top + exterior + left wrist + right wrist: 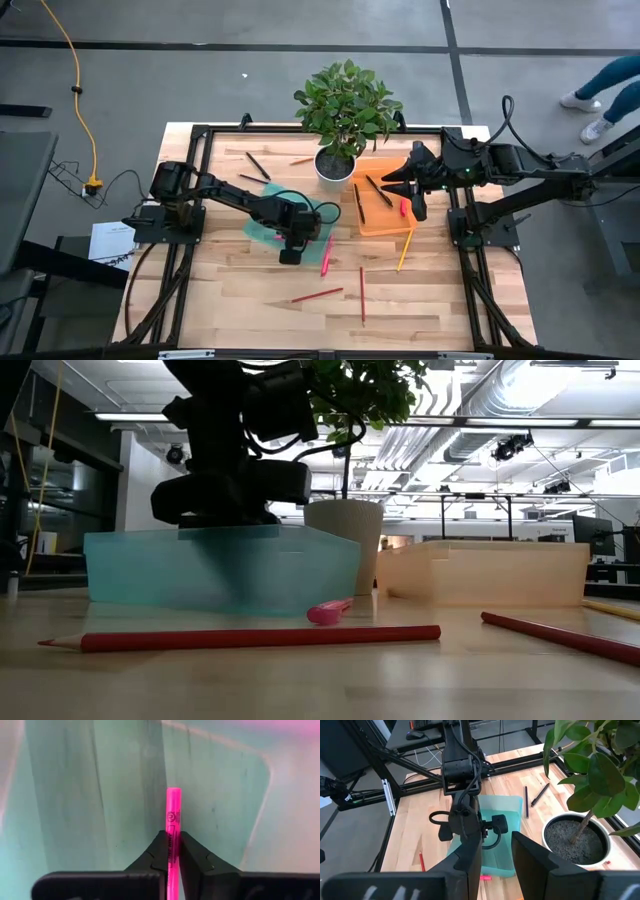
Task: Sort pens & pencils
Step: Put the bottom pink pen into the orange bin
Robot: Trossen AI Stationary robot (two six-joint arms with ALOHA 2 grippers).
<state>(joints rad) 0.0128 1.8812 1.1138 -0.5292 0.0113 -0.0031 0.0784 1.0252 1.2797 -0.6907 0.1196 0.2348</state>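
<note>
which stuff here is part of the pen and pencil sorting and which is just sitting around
Part of the job:
pink pen in the left claw
red pencil
yellow pencil
teal tray
orange tray

Just lying about:
potted plant
paper sheet

The table (250, 290) is pale planked wood, smooth; the teal tray (220, 570) looks translucent frosted plastic; the pink pen (173, 835) is glossy plastic; the gripper fingers (192, 855) matt black.

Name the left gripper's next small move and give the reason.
Probably stay shut and move toward the right side of the teal tray: the left gripper is shut on a pink pen and hangs right over the teal tray, so opening the fingers there should drop the pen in. The right gripper waits over the orange tray.
</note>
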